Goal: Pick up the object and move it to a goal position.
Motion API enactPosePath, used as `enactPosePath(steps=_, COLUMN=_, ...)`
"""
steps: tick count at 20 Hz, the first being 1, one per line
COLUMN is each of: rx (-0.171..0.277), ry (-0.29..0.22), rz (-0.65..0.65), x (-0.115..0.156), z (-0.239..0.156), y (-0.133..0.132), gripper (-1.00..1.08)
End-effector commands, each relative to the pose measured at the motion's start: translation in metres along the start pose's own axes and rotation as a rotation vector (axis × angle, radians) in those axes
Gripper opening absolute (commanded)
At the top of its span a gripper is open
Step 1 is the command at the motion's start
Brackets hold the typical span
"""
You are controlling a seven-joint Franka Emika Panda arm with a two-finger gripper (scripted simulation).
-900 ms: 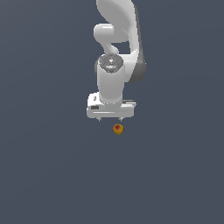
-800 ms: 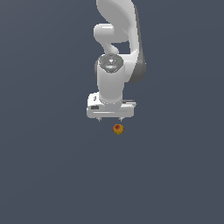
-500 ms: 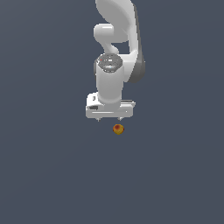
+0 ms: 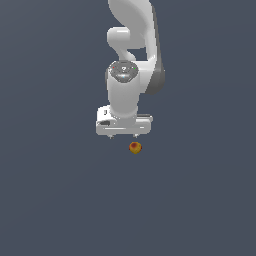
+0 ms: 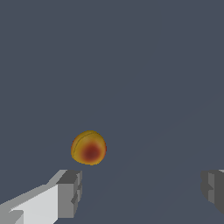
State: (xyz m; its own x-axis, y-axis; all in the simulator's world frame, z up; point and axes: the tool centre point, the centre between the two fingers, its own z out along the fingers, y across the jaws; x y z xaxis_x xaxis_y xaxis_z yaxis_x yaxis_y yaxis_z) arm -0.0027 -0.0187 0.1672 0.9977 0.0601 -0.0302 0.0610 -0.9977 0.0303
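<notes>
Jaws: my jaws point(image 5: 139, 192) stand wide open and hold nothing; in the wrist view the two fingertips are far apart with bare grey surface between them.
Ball: the ball point(image 4: 135, 147) lies on the worktop point(image 4: 55, 200), just under the jaws point(image 4: 123, 135) and a little toward the exterior view's right.
Alignment: from the wrist view, the ball point(image 5: 89, 148) sits near one fingertip point(image 5: 70, 193), not in the middle of the gap.
Done: as I judge, only the approach; I am above the ball and ready to go down.
Left: centring, the descent, the closing, the lift and the carry to the goal. I see no goal marker in either view.
Ball material: smooth, round, yellow-orange with a dark red patch, slightly glossy.
Fingertips: grey, blocky, with ridged inner faces.
Arm: white, smooth, rounded shells.
Worktop: flat, uniform dark grey-blue, no texture.
</notes>
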Motion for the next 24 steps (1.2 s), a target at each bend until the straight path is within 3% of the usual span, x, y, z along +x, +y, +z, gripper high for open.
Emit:
enactPosePath(steps=1, rx=0.0, ry=0.0, rz=-0.01, x=0.0, z=0.001, y=-0.001, gripper=1.0)
enactPosePath(steps=12, rx=-0.003, ry=-0.001, rz=-0.164, x=-0.003, z=0.012, y=-0.005, gripper=1.0)
enactPosePath(steps=24, rx=-0.006, ry=0.001, rz=-0.5, x=-0.009, z=0.034, y=-0.017, gripper=1.0)
